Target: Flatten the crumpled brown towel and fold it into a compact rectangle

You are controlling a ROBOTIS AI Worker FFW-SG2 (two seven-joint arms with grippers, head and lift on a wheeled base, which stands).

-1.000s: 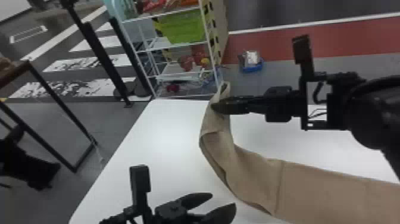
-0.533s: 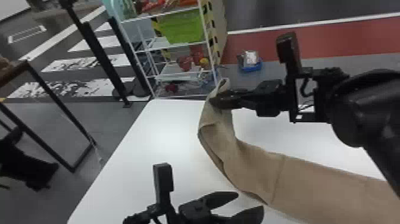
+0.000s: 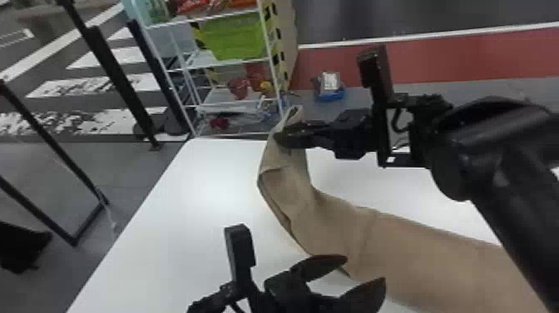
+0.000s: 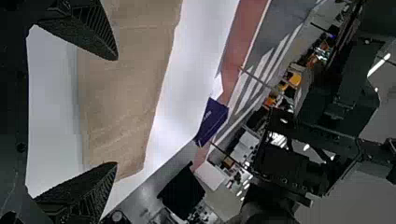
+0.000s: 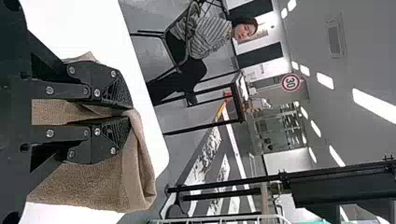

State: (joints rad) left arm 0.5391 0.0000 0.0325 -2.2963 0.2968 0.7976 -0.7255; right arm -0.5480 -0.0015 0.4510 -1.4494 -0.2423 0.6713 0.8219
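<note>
The brown towel (image 3: 432,245) lies as a long strip from the table's right side, bending up to its far end, where it is lifted. My right gripper (image 3: 285,135) holds that far end; in the right wrist view the fingers of the right gripper (image 5: 128,112) are closed on the towel (image 5: 93,186), which hangs around them. At the near edge of the strip, my left gripper (image 3: 366,270) stands open. In the left wrist view the left gripper (image 4: 116,112) has its fingers apart, with the towel (image 4: 135,88) beyond them.
The white table (image 3: 179,216) carries the towel. Past its far edge stand a white wire shelf (image 3: 224,62) with a green bin (image 3: 233,37) and a blue container (image 3: 328,91) on the floor. In the left wrist view a dark blue object (image 4: 211,122) is at the table's edge.
My left gripper has moved to the right, towards the towel's near edge, staying open. The right arm has shifted left and slightly farther away, with the towel's far end still held.
</note>
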